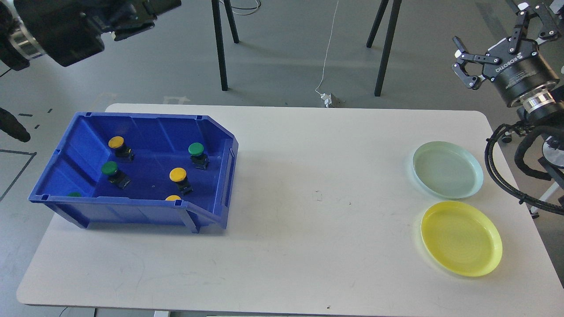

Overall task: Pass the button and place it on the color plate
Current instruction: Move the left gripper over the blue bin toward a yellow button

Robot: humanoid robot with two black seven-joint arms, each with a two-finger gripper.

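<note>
Six round-capped buttons, yellow (pixel 177 175) and green (pixel 196 149), sit in the blue bin (pixel 145 127); right gripper (pixel 493 42) spread wide, left gripper (pixel 132 20) unclear.

So the white table (pixel 282 229) is sitting there with rounded corners, looking a bit scuffed in the middle. Three things are resting directly on it. The blue bin (pixel 88 209) is lying way over on the far side from the right gripper (pixel 493 37), more or less under the left gripper (pixel 145 11). The pale green plate (pixel 447 169) is sitting below the right gripper, near that edge of the table. The yellow plate (pixel 461 237) is lying just beside the green one, further from the right gripper and closer to the front edge, not touching it.
</note>
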